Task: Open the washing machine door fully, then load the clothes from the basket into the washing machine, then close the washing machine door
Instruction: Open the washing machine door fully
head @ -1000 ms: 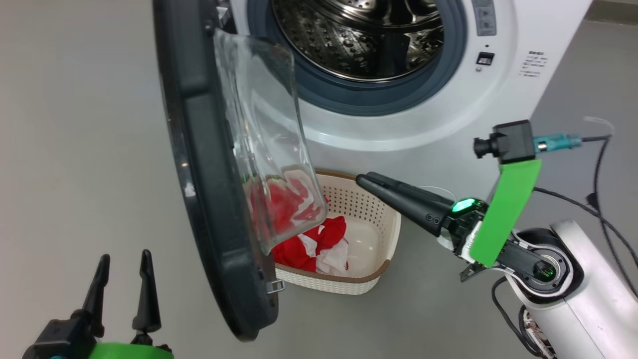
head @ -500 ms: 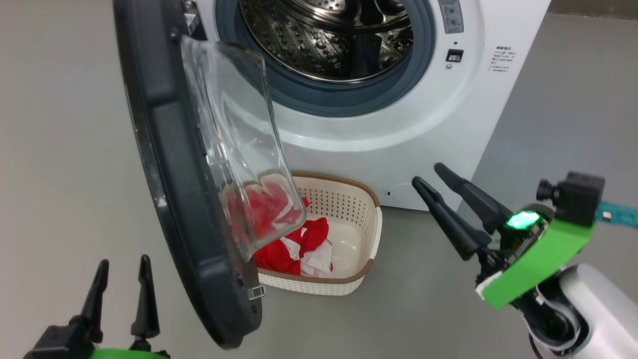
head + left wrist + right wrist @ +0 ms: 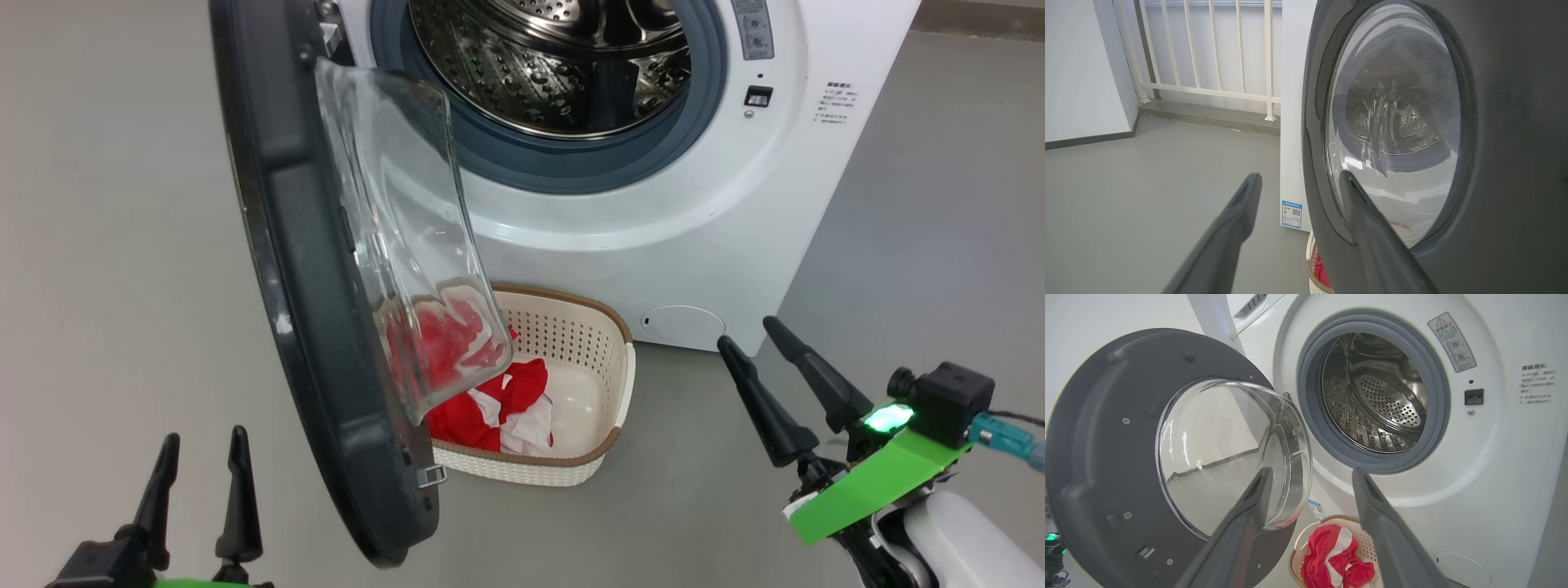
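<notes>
door open, in front of basket | clothes in basket by washer | left gripper spread, empty | right gripper spread, empty

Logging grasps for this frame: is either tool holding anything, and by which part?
Nothing is held. The left tool and the right tool are both open and empty; the clothes lie in the basket.

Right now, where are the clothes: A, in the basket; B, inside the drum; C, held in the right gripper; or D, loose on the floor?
A: the clothes lie bunched in the basket on the floor in front of the machine, while the drum shows no fabric.
</notes>
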Robot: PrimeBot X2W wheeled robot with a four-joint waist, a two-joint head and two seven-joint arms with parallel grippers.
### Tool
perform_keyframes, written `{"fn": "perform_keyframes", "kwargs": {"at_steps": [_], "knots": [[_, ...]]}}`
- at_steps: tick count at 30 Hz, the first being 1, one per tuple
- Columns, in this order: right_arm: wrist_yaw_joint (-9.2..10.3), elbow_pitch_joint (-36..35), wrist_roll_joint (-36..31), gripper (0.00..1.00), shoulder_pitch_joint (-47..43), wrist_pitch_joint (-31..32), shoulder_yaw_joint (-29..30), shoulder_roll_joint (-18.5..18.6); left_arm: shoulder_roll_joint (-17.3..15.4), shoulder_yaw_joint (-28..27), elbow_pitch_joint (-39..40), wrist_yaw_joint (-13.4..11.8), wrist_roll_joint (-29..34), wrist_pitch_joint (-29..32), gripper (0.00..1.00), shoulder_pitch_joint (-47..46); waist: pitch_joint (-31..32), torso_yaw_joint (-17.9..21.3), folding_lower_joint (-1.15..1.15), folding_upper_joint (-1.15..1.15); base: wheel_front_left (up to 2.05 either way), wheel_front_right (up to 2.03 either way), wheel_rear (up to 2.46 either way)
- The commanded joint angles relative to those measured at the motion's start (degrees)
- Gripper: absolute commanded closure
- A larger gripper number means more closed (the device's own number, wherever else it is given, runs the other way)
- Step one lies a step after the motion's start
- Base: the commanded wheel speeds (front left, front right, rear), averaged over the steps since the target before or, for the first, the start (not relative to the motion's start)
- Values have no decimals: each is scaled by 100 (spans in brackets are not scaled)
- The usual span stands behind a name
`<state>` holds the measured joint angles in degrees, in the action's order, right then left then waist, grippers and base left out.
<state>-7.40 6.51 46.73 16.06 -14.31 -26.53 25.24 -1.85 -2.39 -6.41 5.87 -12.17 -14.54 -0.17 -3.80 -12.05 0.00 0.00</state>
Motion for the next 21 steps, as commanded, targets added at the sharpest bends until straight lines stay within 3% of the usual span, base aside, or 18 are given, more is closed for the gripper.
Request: {"fn": "perform_keyframes", "kwargs": {"at_steps": [1,9,21], "knots": [[-9,-139,-165,0,-139,-67,30,-48,-103,-193,172,17,10,-46,0,-43,-4,-13,0,0,0,0,0],[-9,-60,-845,0,-269,-68,148,-261,-103,-185,130,7,-5,-46,0,-68,-18,-27,0,0,0,0,0],[-9,46,-1056,0,-352,-68,235,-348,-103,-156,125,-11,23,-46,0,-70,-19,-83,0,0,0,0,0]]}}
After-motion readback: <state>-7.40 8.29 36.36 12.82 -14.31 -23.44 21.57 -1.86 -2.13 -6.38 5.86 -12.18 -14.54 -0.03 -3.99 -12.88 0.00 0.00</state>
